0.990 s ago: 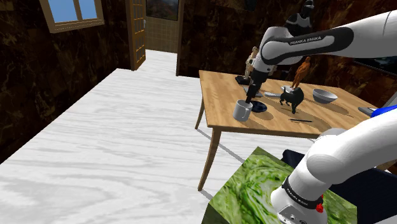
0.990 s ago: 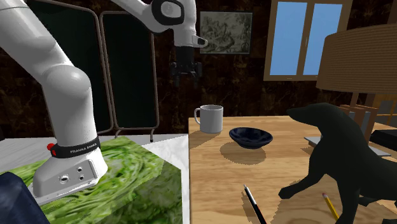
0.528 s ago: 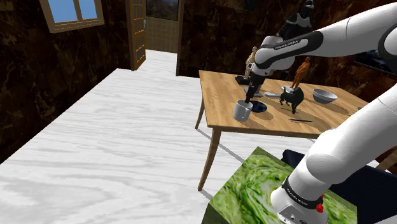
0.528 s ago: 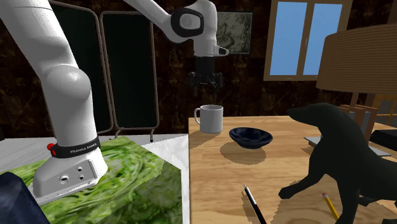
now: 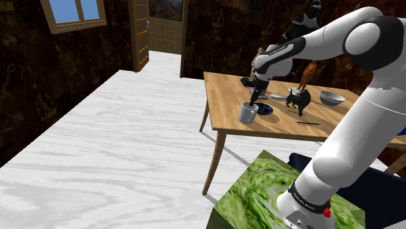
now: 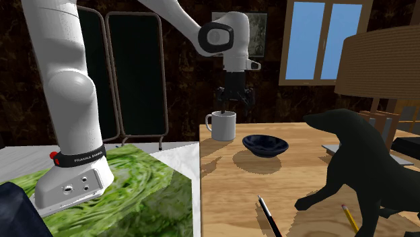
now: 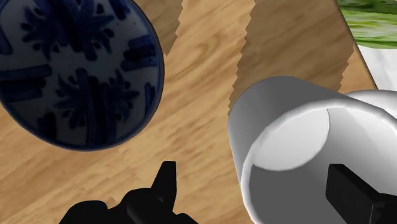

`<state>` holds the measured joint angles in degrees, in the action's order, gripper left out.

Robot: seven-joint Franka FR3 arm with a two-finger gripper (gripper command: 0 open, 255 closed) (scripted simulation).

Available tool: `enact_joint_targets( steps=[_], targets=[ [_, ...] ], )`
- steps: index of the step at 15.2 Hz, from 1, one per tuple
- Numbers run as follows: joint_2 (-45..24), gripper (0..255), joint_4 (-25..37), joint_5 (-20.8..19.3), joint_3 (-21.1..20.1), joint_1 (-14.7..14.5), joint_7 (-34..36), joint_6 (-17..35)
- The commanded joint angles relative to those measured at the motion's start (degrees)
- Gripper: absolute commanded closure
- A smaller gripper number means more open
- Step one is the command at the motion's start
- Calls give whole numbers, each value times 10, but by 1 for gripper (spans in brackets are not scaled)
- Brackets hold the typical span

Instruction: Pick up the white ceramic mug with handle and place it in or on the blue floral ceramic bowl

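Note:
A plain white mug [image 5: 247, 113] with a handle stands upright near the corner of the wooden table [image 5: 286, 127]. A dark blue floral bowl [image 5: 265, 109] sits close beside it. In the second exterior view the mug [image 6: 222, 125] is left of the bowl [image 6: 264, 145], handle facing left. My gripper [image 6: 232, 106] hangs just above the mug's rim, pointing down, as the shoulder view's gripper [image 5: 253, 102] confirms. Seen from the wrist, my gripper [image 7: 254, 181] is open over the mug [image 7: 299, 146], one finger outside it on the bowl [image 7: 76, 70] side and one over its open mouth, touching nothing.
A black dog figurine [image 6: 357, 161], a pen [image 6: 269, 215] and a pencil [image 6: 348, 217] lie nearer on the table. A grey bowl [image 5: 332, 98] and small statues stand further along it. The green-patterned stand [image 5: 286, 195] is by the table's edge.
My gripper has swung toward the second exterior view's right and come down, from well left of and above the mug to just over its rim. Mug and bowl stayed put.

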<state>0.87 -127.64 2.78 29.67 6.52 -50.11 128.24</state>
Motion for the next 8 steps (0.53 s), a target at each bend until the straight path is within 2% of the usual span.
enact_joint_targets(
  steps=[1, 5, 8],
  targets=[
    [-12, 0, -3, 8, 1, 0, -7, 13],
    [-36, 0, -16, 27, 0, 1, -20, 47],
    [-36, 0, -16, 27, 0, 1, -20, 47]
  ],
)
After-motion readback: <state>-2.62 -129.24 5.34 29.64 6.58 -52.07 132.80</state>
